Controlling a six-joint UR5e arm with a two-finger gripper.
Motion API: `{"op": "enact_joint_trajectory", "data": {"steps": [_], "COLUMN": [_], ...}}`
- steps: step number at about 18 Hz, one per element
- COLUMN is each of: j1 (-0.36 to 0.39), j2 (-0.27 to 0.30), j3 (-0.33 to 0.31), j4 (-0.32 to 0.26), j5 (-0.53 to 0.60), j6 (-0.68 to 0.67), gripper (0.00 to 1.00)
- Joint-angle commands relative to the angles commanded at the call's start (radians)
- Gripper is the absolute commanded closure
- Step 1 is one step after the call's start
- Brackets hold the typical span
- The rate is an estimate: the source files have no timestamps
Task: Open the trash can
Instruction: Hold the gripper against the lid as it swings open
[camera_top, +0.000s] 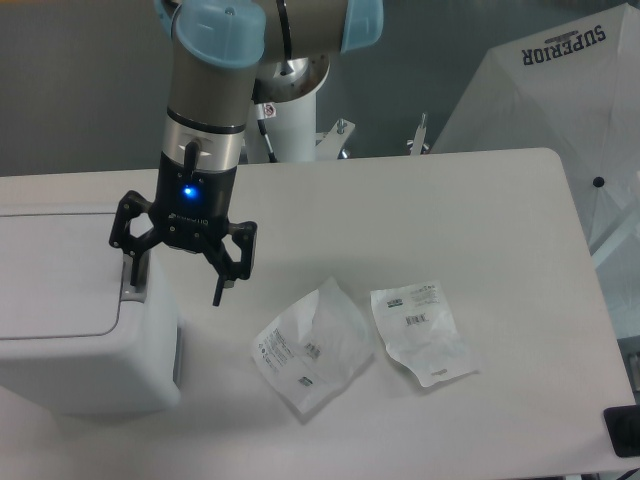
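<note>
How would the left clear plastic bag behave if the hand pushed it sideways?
The left bag looks thin and wrinkled, so it would probably crumple, not slide whole. It lies flat on the table and seems light, so it may skid easily.

A white desk with rounded corners carried three things. The white trash can stood at its left edge, lid closed. Two small clear plastic bags with barcode labels, one near the can and another just beside it, lay flat.
</note>
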Motion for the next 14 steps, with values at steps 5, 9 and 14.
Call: {"op": "enact_joint_trajectory", "data": {"steps": [5, 9, 14], "j1": [0.000, 0.002, 0.015], "j2": [-0.005, 0.005, 0.012], "j3": [0.000, 0.015, 0.061], "j4": [0.000, -0.002, 0.002], "j5": [0.018, 0.017, 0.031], "j6": [0.000, 0.002, 0.009], "gripper": [0.00, 0.00, 0.00]}}
